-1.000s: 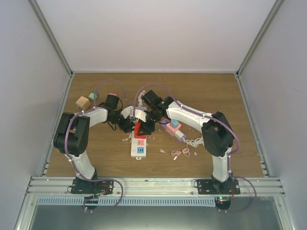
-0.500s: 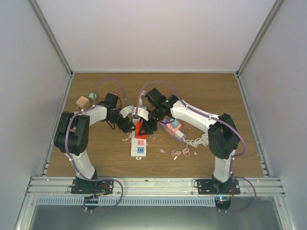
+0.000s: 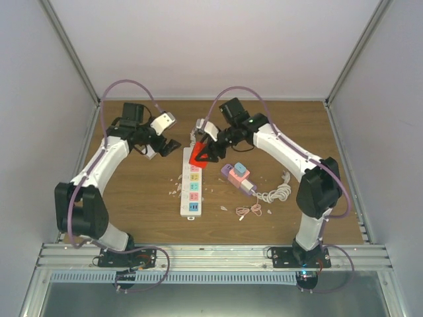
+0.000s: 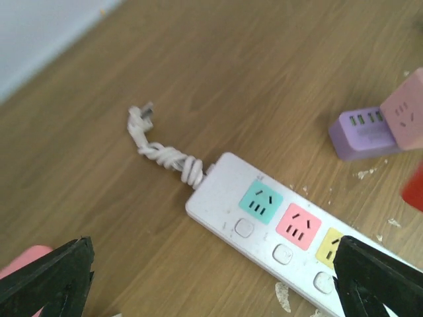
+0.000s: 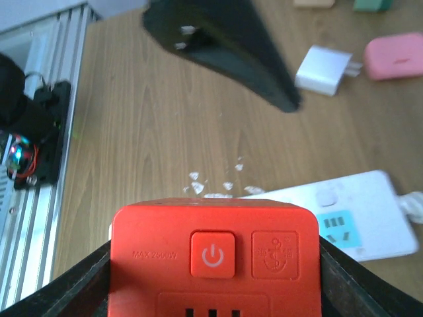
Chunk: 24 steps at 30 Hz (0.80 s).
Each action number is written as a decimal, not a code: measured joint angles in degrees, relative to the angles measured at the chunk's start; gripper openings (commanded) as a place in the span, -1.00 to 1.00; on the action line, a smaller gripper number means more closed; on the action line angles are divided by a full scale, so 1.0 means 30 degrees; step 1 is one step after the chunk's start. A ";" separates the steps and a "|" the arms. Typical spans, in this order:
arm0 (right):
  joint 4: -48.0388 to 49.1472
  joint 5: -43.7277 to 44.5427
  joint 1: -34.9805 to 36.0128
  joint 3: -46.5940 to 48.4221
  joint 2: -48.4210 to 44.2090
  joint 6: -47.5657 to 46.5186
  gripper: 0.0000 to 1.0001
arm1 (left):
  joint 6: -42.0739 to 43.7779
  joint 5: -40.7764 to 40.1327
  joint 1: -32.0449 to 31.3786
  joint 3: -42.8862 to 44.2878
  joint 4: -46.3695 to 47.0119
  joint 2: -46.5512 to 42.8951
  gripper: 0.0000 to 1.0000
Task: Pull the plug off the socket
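The red plug [image 5: 215,257], a boxy adapter with a power button, is held between the fingers of my right gripper [image 5: 215,281]. In the top view the red plug [image 3: 198,156] hangs above the far end of the white socket strip [image 3: 191,188], apart from it. The strip's coloured sockets [image 4: 261,201] show nothing plugged in. My left gripper [image 3: 165,143] stands wide open to the left of the strip, holding nothing. From the left wrist, its two black fingertips [image 4: 46,277] frame the strip [image 4: 231,214] from above.
A purple and pink adapter block [image 3: 236,176] lies right of the strip, with a coiled white cable [image 3: 277,193] and a small pink cable [image 3: 250,211] nearby. The strip's knotted cord [image 4: 162,152] trails off its far end. A white charger [image 5: 322,69] and a pink case [image 5: 396,56] lie on the wood.
My right gripper has lifted the red plug up and back, off the strip. My left gripper lifted away from the strip, opened fully and swung back to the left.
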 measured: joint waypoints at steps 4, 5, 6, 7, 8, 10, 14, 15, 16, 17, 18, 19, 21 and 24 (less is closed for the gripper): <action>0.0437 -0.0867 -0.1078 0.1035 -0.0313 0.0969 -0.85 | -0.0168 0.0568 0.0299 0.0000 0.0102 -0.1974 0.98; 0.0699 -0.1107 -0.1362 0.1180 -0.0379 0.1282 -0.85 | -0.0211 0.0714 0.0321 -0.0007 0.0182 -0.2455 0.98; 0.0933 -0.1275 -0.1588 0.1253 -0.0444 0.1603 -0.85 | -0.0233 0.0896 0.0313 0.0000 0.0299 -0.2907 0.98; 0.1246 -0.1494 -0.1872 0.1290 -0.0503 0.2040 -0.86 | -0.0255 0.1049 0.0248 0.0000 0.0408 -0.3359 0.98; 0.1603 -0.1683 -0.2149 0.1290 -0.0561 0.2506 -0.88 | -0.0248 0.1144 0.0160 0.0000 0.0481 -0.3701 0.98; 0.2310 -0.1858 -0.2601 0.1290 -0.0576 0.3468 -0.89 | -0.0197 0.1056 -0.0357 -0.0007 0.0729 -0.4379 0.98; 0.4350 -0.2047 -0.3198 0.0845 -0.0634 0.5916 -0.88 | -0.0182 0.0707 -0.2244 -0.0036 0.1290 -0.5107 0.98; 0.4743 -0.2084 -0.3257 0.0699 -0.0663 0.6455 -0.88 | -0.0233 0.0612 -0.2710 -0.0036 0.1428 -0.5144 0.98; 0.5173 -0.2142 -0.3286 0.0546 -0.0685 0.7009 -0.87 | -0.0299 0.0539 -0.3147 -0.0036 0.1530 -0.5144 0.98; 0.5581 -0.2251 -0.3293 0.0386 -0.0699 0.7614 -0.87 | -0.0357 0.0430 -0.3570 -0.0036 0.1588 -0.5129 0.98; 0.5982 -0.2404 -0.3293 0.0240 -0.0714 0.8131 -0.87 | -0.0452 0.0248 -0.3978 -0.0036 0.1668 -0.5093 0.98; 0.6375 -0.2586 -0.3293 0.0102 -0.0714 0.8684 -0.87 | -0.0495 -0.0131 -0.4422 -0.0036 0.1800 -0.5034 0.98; 0.7082 -0.2973 -0.3279 -0.0226 -0.0729 0.9624 -0.87 | -0.0561 -0.0954 -0.5326 -0.0015 0.2025 -0.4816 0.98; 0.8043 -0.3337 -0.3286 -0.0925 -0.0758 1.0936 -0.87 | -0.0634 -0.2521 -0.6819 0.0000 0.2339 -0.4218 0.93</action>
